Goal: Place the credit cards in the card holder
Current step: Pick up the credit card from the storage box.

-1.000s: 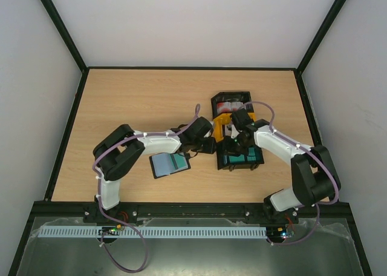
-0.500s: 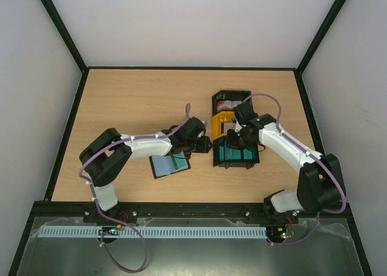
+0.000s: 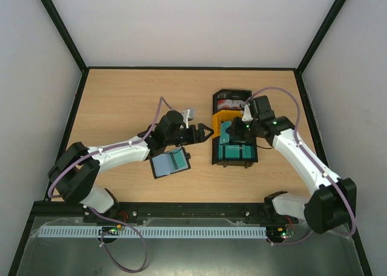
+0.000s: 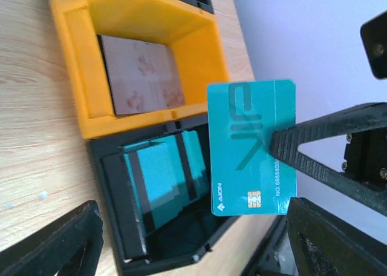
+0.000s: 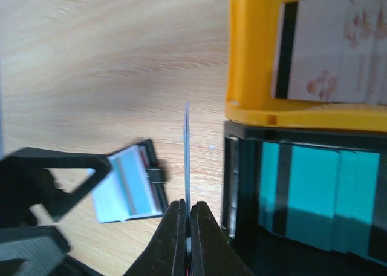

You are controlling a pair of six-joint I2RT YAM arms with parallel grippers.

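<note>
Above the bins at the right of the worktop (image 3: 121,100), the right pincer (image 5: 187,214) is clamped on the right edge of a teal card (image 4: 251,146). It holds the card upright over the seam between the yellow bin (image 4: 72,58) and the near black bin (image 4: 115,203) (from its own wrist camera the card shows only as a thin edge). The right arm runs from its base along the right side, elbow bent, forearm angled in towards the left. The left arm is stretched out above the worktop, forearm pointing right, and its pincer (image 3: 204,134) is spread open and holds nothing, facing the card from just beside it. The holder (image 3: 169,164) lies open on the worktop just near of the left wrist, apart from the bins. A beige card (image 4: 142,76) lies in the yellow bin, more teal cards (image 4: 160,173) in the near black bin, and red-and-white cards (image 3: 233,102) in the far black bin (image 3: 231,92).
</note>
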